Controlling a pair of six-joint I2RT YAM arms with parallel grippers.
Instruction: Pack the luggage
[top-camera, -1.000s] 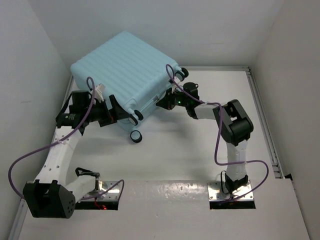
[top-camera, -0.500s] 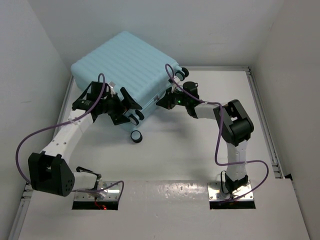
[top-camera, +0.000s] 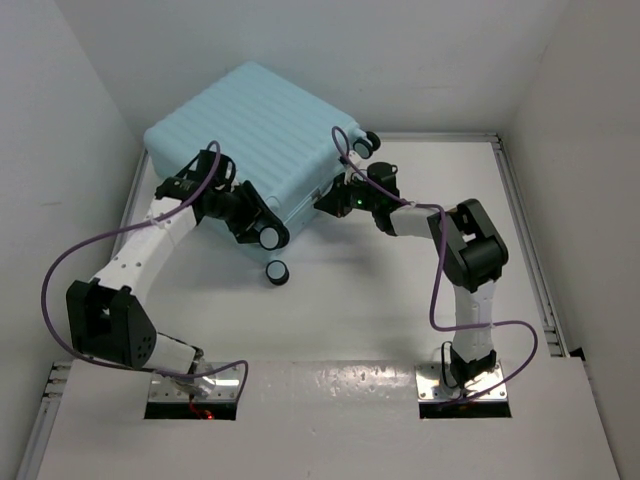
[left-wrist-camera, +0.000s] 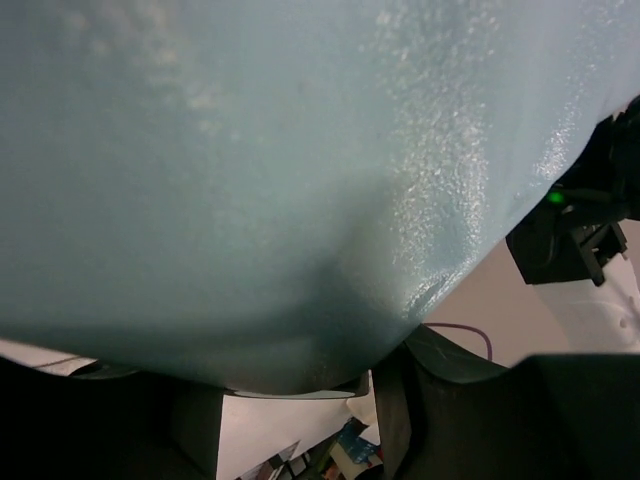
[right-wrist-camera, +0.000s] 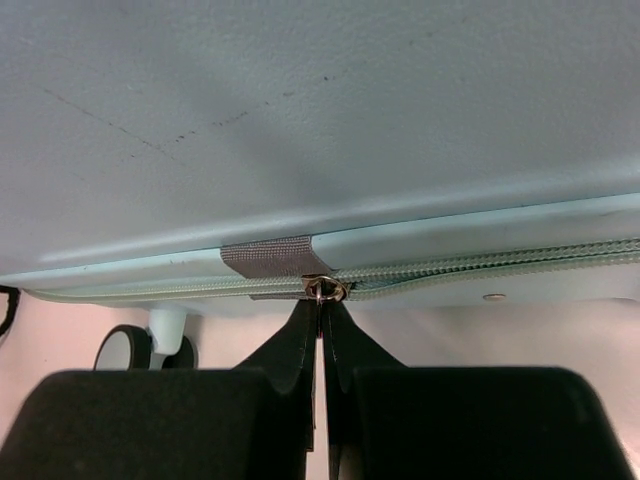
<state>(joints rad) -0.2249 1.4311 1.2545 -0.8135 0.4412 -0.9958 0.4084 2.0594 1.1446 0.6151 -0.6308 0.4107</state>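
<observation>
Luggage (top-camera: 255, 130): lies flat and shut in the upper left of the overhead frame, turned diagonally, its far corner against the back wall. Ribbed shell faces up. Nothing left out to pack is in view.

Step, as judged: closing the zip, so packing looks near its end.

Left gripper (top-camera: 250, 218): at the case's near corner, left of centre in the overhead frame. In its wrist view the shell fills nearly everything and dark fingers flank it below. Cannot tell whether they clamp the shell or only sit beside it.

Right gripper (top-camera: 330, 198): at the case's right edge, centre of the overhead frame. Fingers are pinched tight on the zip pull (right-wrist-camera: 325, 290), mid-frame in the wrist view.

Wheels: a pair at the far right corner (top-camera: 366, 143) and one by the left gripper (top-camera: 268, 236). One more (top-camera: 277, 272) sits just off the near corner; cannot tell whether it is attached.

Grey tab (right-wrist-camera: 272, 257): crosses the seam just left of the pull.

Next move, as judged: hold the pull in place, then let it go, and the left arm steadying the case so it does not slide.

In the way: the corner wheels, the grey tab, and the purple cables looping near both wrists.
</observation>
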